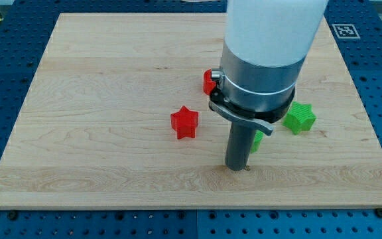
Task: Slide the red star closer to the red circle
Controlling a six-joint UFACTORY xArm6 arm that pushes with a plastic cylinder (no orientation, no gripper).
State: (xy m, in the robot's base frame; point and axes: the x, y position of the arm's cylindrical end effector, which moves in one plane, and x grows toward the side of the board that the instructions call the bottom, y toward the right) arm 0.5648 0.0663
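The red star [184, 123] lies near the middle of the wooden board [111, 99]. The red circle [209, 81] is up and to the right of it, mostly hidden behind the arm's body. My tip [236, 167] rests on the board to the lower right of the red star, about a block's width away from it. A green star [300, 117] lies to the right of the arm. Another green block [257, 139] peeks out just right of the rod; its shape is hidden.
The arm's large white and grey body [264, 53] covers the board's upper right middle. The board sits on a blue perforated table [5, 79]. A printed marker tag [344, 30] lies at the top right off the board.
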